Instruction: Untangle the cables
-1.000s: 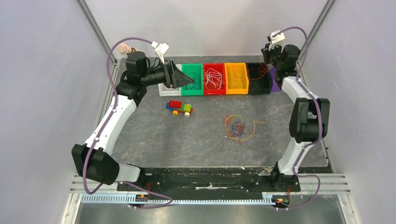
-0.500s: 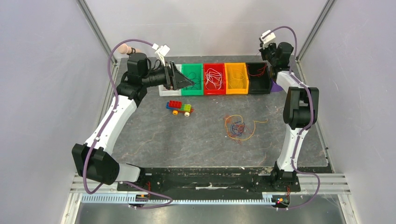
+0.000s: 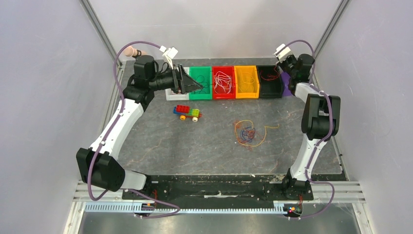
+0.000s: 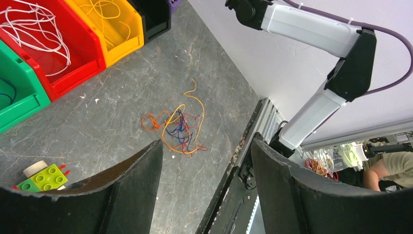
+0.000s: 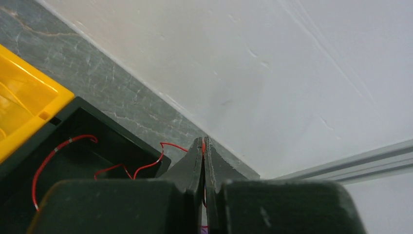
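— On the surface [image 3: 160,144], a little right of the middle, what do we see?

— We see the tangle of cables [image 3: 249,132]. Orange and yellow loops lie around a knot of blue and red strands, and nothing touches it.

— Where does it lie from the left claw [image 3: 189,82]?

— Well apart. We find that claw up at the far row of bins, over the white bin [image 3: 171,96] and the left edge of the green bin [image 3: 200,96]. Its fingers [image 4: 131,190] are spread wide, with nothing between them. Through its own camera we look out between them at the tangle, far beyond the tips. The brick toy [image 4: 46,175] sits just beside the left finger's edge.

— And the right claw [image 5: 203,144]?

— We place it at the far right corner, by the back end of the black bin [image 3: 270,93], also well away from the tangle. Its fingers are pressed flat together. A red cable [image 5: 72,140] rises from inside that bin, crosses the rim and runs into the seam between them. We read it as pinched there.

— What do we find in the other bins?

— White cables [image 3: 223,80] lie in the red bin [image 3: 223,96]. Thin orange-yellow strands lie in the yellow bin [image 3: 247,95]. From the left wrist we catch a dark strand in the green one, but we cannot tell more.
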You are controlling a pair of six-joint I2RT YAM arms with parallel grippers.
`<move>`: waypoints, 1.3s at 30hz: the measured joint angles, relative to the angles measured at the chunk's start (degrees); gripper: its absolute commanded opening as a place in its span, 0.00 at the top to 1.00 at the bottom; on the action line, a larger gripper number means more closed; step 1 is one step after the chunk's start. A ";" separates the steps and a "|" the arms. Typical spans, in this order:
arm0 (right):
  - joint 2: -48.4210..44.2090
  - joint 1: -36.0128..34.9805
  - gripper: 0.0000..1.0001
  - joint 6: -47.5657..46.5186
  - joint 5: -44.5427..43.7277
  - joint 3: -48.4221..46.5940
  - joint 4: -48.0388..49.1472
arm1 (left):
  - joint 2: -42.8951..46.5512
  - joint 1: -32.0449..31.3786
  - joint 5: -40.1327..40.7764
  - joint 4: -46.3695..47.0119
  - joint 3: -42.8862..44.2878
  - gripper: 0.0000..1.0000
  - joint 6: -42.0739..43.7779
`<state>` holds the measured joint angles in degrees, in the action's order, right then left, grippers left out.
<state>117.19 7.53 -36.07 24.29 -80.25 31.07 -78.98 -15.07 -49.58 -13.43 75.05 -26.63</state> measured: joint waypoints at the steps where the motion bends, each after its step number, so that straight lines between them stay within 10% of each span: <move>1: -0.26 0.02 1.00 -0.07 0.13 0.13 0.37 | -0.09 0.00 0.02 0.15 -0.11 0.27 -0.02; 15: 0.04 -5.14 1.00 7.69 3.32 -0.76 -5.29 | -0.26 0.00 0.24 -1.44 -0.39 0.27 0.13; 31: -7.10 -2.19 0.12 15.74 9.73 0.39 -21.66 | -2.10 0.00 0.87 -2.40 0.74 0.26 0.17; 39: -17.09 -0.96 0.22 15.10 15.37 -3.72 -34.29 | -2.62 -0.09 2.14 -5.22 1.97 0.26 4.79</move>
<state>100.09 6.57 -20.97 39.66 -83.96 -3.22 -81.60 -15.16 -47.44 -18.65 77.01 -21.85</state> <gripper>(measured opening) 0.850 0.746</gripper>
